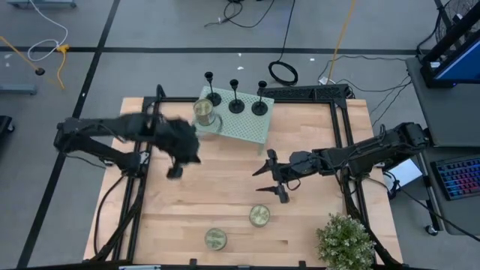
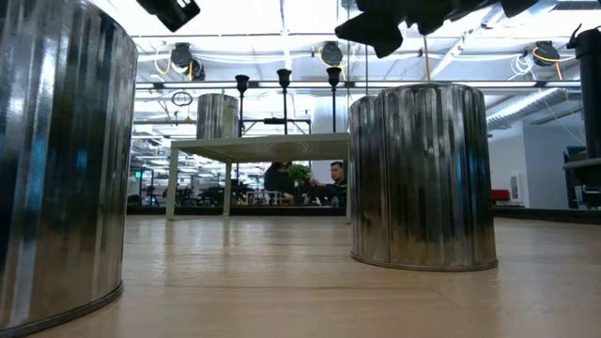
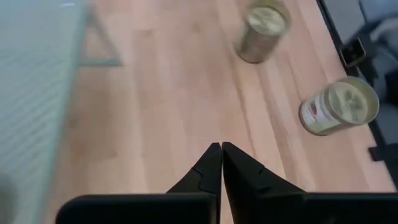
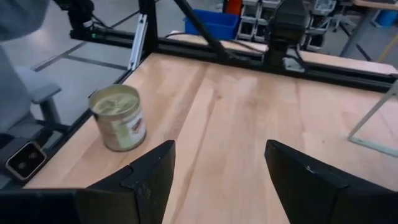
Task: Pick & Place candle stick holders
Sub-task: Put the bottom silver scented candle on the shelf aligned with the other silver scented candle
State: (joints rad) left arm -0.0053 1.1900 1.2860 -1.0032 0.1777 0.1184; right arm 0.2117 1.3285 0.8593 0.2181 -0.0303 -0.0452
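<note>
Three black candle stick holders (image 1: pixel 209 96) (image 1: pixel 235 101) (image 1: pixel 259 105) stand upright on their round bases in a row on a pale green mesh stand (image 1: pixel 247 127) at the table's far middle. In the low view they show on the stand's top (image 2: pixel 284 80). My left gripper (image 1: pixel 175 171) is shut and empty above the wood, to the left of the stand and nearer the table's front; its closed fingertips show in the left wrist view (image 3: pixel 221 155). My right gripper (image 1: pixel 271 178) is open and empty over the table's middle right; its spread fingers show in the right wrist view (image 4: pixel 217 168).
A metal can (image 1: pixel 204 112) stands on the stand's left end. Two more cans (image 1: pixel 260 216) (image 1: pixel 215 238) stand on the wood near the front edge. A potted plant (image 1: pixel 345 240) sits at the front right corner. People show in the room beyond the table (image 2: pixel 333 178).
</note>
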